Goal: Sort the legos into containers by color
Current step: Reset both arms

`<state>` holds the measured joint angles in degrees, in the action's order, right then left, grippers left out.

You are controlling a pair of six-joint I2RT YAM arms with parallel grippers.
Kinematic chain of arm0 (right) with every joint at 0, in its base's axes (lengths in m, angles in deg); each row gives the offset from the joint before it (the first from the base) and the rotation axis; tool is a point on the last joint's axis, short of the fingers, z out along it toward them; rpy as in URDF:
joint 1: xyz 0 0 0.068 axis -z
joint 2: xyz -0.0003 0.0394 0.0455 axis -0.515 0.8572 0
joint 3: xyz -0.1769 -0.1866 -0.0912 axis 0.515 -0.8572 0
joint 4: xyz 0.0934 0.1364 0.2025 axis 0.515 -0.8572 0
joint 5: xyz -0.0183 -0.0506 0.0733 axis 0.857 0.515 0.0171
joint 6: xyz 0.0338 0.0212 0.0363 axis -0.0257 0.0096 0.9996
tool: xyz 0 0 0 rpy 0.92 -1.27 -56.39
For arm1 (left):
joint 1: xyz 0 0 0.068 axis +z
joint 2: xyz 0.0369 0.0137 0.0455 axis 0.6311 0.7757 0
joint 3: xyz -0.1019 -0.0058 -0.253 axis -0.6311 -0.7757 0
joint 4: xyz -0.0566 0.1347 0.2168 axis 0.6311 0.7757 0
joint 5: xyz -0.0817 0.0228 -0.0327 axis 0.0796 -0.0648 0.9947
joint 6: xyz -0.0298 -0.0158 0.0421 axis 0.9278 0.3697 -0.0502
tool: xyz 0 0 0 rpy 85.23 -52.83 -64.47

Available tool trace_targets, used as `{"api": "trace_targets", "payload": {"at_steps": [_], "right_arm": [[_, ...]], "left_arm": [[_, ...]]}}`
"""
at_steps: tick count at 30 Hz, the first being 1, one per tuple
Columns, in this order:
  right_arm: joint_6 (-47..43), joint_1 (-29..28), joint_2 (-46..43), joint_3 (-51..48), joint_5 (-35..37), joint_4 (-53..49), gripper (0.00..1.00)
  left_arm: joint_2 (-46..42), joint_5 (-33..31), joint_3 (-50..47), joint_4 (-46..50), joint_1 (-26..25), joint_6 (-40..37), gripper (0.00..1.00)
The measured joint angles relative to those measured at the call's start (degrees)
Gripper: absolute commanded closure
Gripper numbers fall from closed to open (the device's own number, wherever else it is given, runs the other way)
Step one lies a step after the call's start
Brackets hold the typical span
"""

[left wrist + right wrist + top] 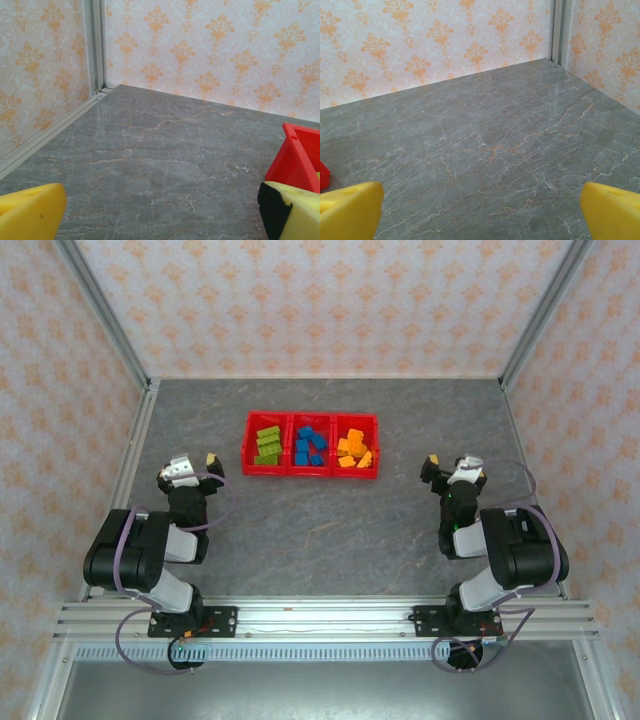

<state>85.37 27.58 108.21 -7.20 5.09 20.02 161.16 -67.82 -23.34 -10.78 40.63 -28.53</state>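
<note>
The containers [300, 472] are one red tray with three bins, standing mid-table. Its left bin holds the lime green legos [267, 445], the middle bin the blue ones [309, 445], the right bin the orange-yellow ones [354, 451]. My left gripper [190, 466] sits left of the tray, drawn back toward its base, open and empty. In the left wrist view its yellow fingers [30, 212] stand wide apart over bare table, with a corner of the tray [297, 160] at the right edge. My right gripper [452, 466] rests right of the tray, also open with nothing between its fingers [612, 210].
The grey marbled tabletop [320, 530] is fenced by patterned walls with aluminium posts [95, 45] at the back corners. A metal rail [320, 615] runs along the near edge, where both arm bases are bolted. A sliver of red tray [323, 175] shows in the right wrist view.
</note>
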Motion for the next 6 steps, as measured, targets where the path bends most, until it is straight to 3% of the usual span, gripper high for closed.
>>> {"api": "trace_targets", "payload": {"at_steps": [6], "right_arm": [[0.00, 0.00, 0.00, 0.02, -0.02, -0.44, 0.00]], "left_arm": [[0.00, -0.85, 0.00, -0.17, 0.00, 0.02, 0.01]]}}
